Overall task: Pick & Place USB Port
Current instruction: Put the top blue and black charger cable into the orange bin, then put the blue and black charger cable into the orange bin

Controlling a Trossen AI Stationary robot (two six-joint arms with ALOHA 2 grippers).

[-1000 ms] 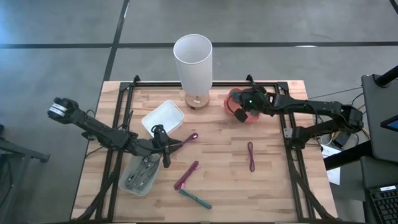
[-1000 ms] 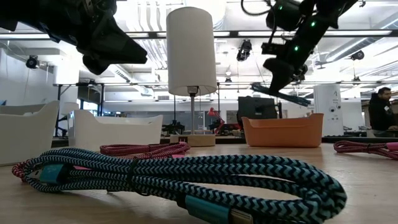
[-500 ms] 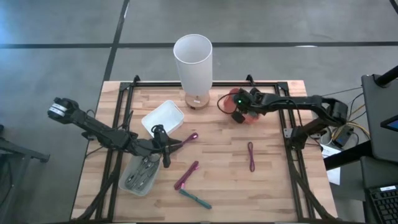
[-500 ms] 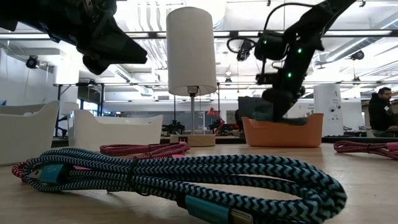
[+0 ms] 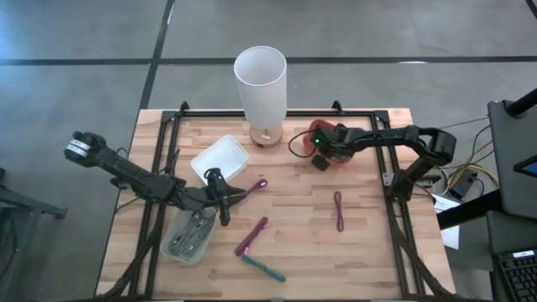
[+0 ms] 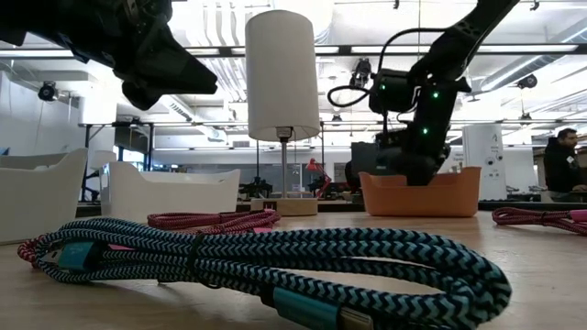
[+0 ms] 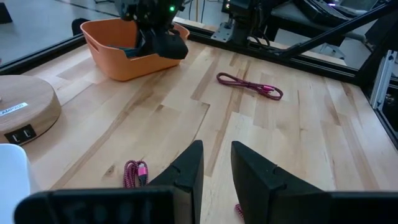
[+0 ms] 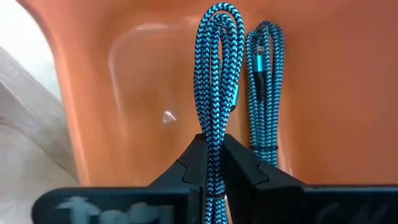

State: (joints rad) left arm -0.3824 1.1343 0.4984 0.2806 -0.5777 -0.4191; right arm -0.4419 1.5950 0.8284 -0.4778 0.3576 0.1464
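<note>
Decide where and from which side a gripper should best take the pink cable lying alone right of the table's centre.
Probably grip the pink cable at its middle, coming straight down from above. It lies flat on the table as a narrow folded bundle running front to back, with bare wood on both sides, so the fingers could straddle it across its width.

teal cable (image 8: 216, 93) folded, in orange bin (image 8: 124, 81)

Grey floor (image 5: 75, 50), bright ceiling lights (image 6: 229, 32)
</note>
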